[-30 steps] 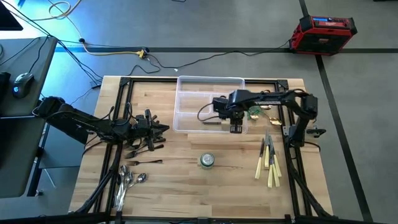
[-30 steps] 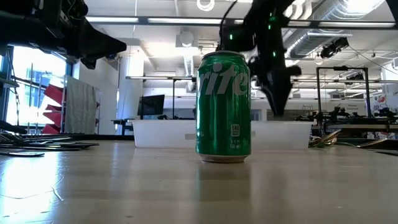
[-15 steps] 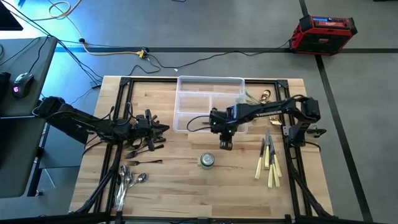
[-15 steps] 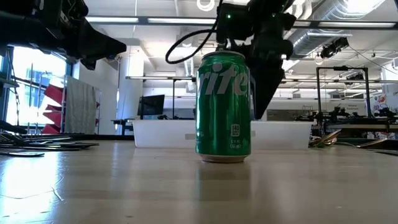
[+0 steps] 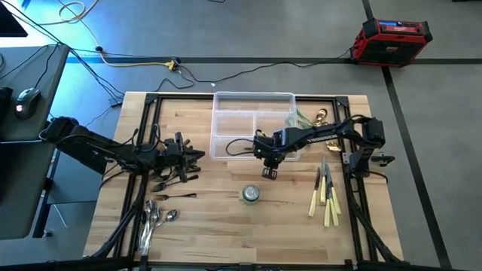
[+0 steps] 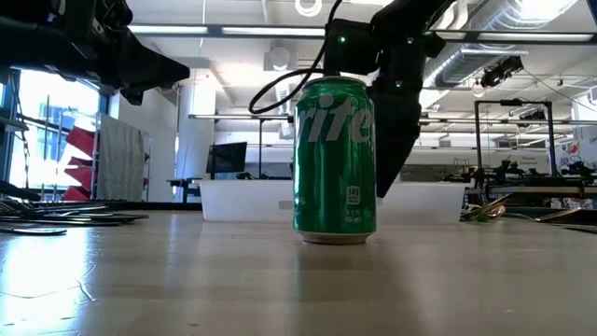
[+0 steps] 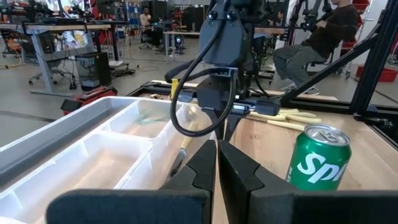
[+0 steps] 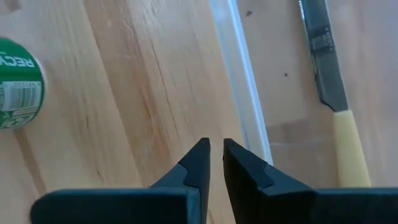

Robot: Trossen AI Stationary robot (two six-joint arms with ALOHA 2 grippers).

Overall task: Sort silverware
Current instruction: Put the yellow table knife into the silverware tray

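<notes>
Now, high view: right pincer (image 5: 269, 172) has come off the clear tray (image 5: 226, 98) since a second ago and hangs over bare worktop (image 5: 211, 218) between the tray's near edge and the green can (image 5: 251, 194). Judged: one drop-off done, arm free for the next piece. Left pincer (image 5: 197, 156) waits well above the dark forks (image 5: 172, 181), clenched on nothing. Spoons (image 5: 154, 218) lie at the near left edge, loose cream-handled knives (image 5: 325, 197) at the right, green-handled pieces (image 5: 305, 118) beside the tray's right end. Most of the silverware is unsorted. The other tray compartments look bare; the arm hides part of the near right one, where a knife lies

Low view: can (image 6: 335, 159) stands upright in front. The right pincer (image 6: 387, 177) points down behind it, lower and closer to the can than a second ago. The tray (image 6: 242, 201) is a pale band behind; contents not readable

Left wrist view: own pincer (image 7: 216, 163) closed and empty. Tray (image 7: 74, 130) compartments on this side look bare but for a cream-handled knife. Can (image 7: 314, 165) is well clear of the tray

Right wrist view: right pincer (image 8: 215, 152) all but clenched, nothing between the tips. One cream-handled knife (image 8: 339, 118) lies inside the tray wall (image 8: 239, 74); can (image 8: 18, 84) at the frame edge
</notes>
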